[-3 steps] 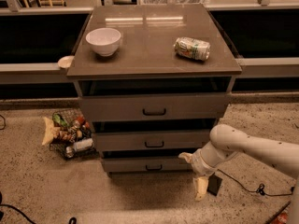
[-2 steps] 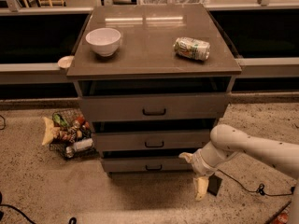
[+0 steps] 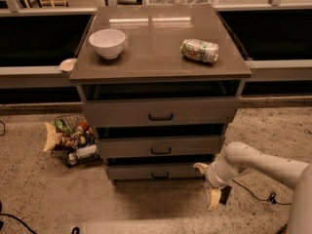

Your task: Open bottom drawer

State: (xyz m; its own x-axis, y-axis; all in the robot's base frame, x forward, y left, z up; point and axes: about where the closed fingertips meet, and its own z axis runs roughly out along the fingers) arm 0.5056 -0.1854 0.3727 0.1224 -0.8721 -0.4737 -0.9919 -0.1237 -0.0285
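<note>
Reaching low beside the bottom drawer (image 3: 136,171) with the gripper (image 3: 205,183) spread wide, holding nothing.
Hovering off the drawer front's right end, one fingertip (image 3: 199,167) aimed at it, the other pointing down at the floor. Lowest of three fronts, small black handle (image 3: 160,174) untouched; above on the cabinet top (image 3: 156,62), a white bowl (image 3: 107,43) and a tipped can (image 3: 200,50).

You see three drawers, counting the bottom drawer (image 3: 156,172); one white bowl (image 3: 107,43) and one can (image 3: 200,50) on the table (image 3: 156,67); one wire basket (image 3: 73,140); one claw (image 3: 207,183), spread, by that drawer's right end.
</note>
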